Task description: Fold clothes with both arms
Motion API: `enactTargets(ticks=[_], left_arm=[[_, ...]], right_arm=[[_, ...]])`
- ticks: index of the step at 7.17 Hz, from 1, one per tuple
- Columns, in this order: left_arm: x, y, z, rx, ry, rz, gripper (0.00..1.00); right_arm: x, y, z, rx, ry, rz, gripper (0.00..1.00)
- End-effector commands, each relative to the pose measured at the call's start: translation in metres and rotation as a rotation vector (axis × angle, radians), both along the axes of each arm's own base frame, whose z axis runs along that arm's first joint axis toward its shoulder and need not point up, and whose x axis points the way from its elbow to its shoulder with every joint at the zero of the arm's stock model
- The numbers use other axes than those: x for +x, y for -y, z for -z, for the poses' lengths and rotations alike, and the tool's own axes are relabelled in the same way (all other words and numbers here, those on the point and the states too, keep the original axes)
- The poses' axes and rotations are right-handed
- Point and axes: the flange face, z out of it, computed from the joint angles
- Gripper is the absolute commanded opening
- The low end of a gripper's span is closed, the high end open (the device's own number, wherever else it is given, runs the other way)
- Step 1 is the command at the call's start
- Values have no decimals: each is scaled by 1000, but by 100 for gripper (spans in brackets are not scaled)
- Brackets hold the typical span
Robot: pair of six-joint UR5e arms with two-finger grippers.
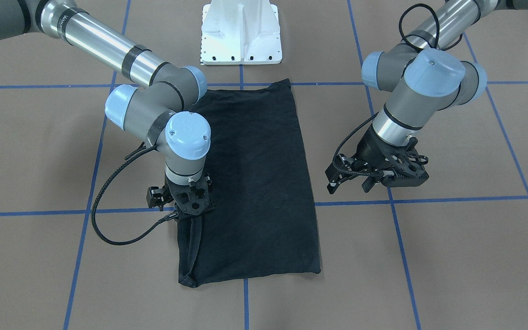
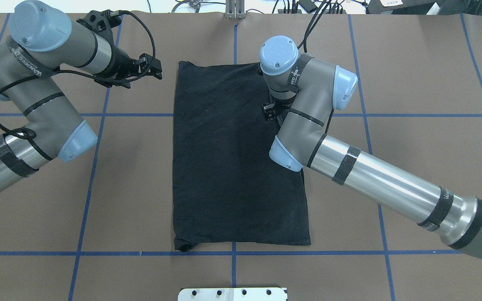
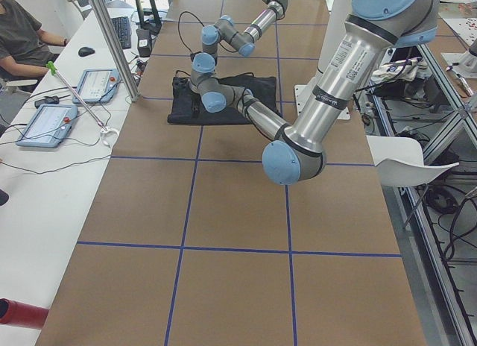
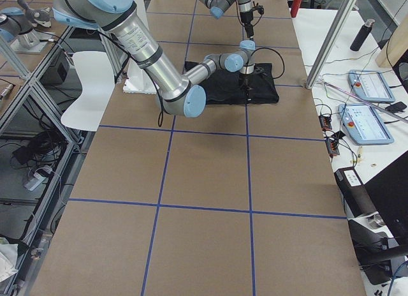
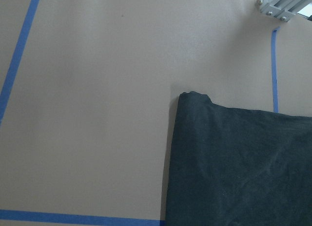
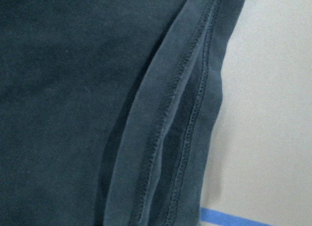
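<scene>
Black T-shirt (image 2: pixel 232 159), laid flat as a long narrow rectangle at the centre of the overhead frame on the brown table (image 2: pixel 412 83); no sleeve or print is shown, so the side folds are judged done and a crosswise fold not yet made; the right gripper (image 1: pixel 190 215) is set low over the shirt's left edge in the front-facing frame, where a stitched hem (image 6: pixel 170 138) fills its wrist view, presumably so that edge can be pinched; black fingers are lost against black cloth, but its jaws are open, not gripping it; the left gripper (image 2: pixel 156 70) is held off the cloth at the overhead frame's upper left, jaws spread and empty, near the shirt's corner (image 5: pixel 195 97), judged placed for a matching pinch
</scene>
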Motion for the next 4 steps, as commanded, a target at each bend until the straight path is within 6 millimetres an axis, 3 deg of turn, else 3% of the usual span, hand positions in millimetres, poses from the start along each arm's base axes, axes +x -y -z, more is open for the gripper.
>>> enactTargets(ticks=[1, 4], left_arm=[[-2, -3, 4, -1, -12, -14, 100], [-3, -4, 8, 3, -20, -18, 100]], right_arm=[[20, 13, -21, 10, -25, 17, 100], [44, 27, -42, 17, -44, 36, 100]])
